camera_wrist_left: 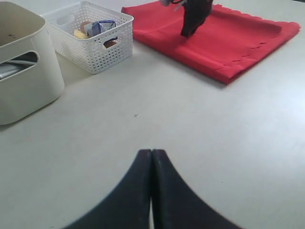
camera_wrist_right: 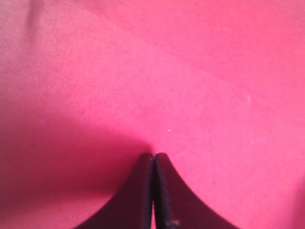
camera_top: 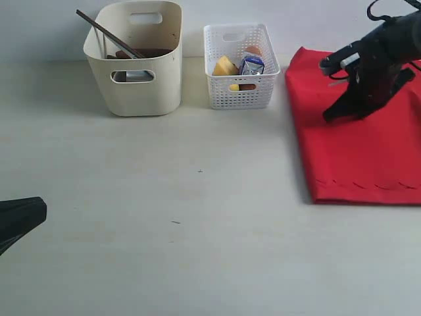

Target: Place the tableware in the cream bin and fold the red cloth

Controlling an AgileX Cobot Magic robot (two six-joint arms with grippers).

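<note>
- Left gripper (camera_wrist_left: pixel 152 152): jaws pressed together, empty, near left over bare bench (camera_top: pixel 197 230).
- Cream bin (camera_top: pixel 141 92), far left: chopsticks (camera_top: pixel 105 31) jutting out.
- Red cloth (camera_top: pixel 355 158), far right, looks folded. Right gripper (camera_wrist_right: pixel 153 155) closed, tip on or just above it. Probably smoothing: press lightly, don't drag the layers.

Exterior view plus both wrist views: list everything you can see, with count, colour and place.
table: one, off-white, under everything.
cream bin: one, cream, back left.
chopsticks: count unclear, dark, leaning in the cream bin, ends above its rim.
white lattice basket: one, white, right of the cream bin.
cheese: one, yellow, in the basket.
milk packet: one, blue-white, in the basket beside the cheese.
red cloth: one, red, flat on the table right of the basket.
left gripper: one, black, fingers shut, over bare table, front left.
right gripper: one, black, fingers shut, tips down at the red cloth.
</note>
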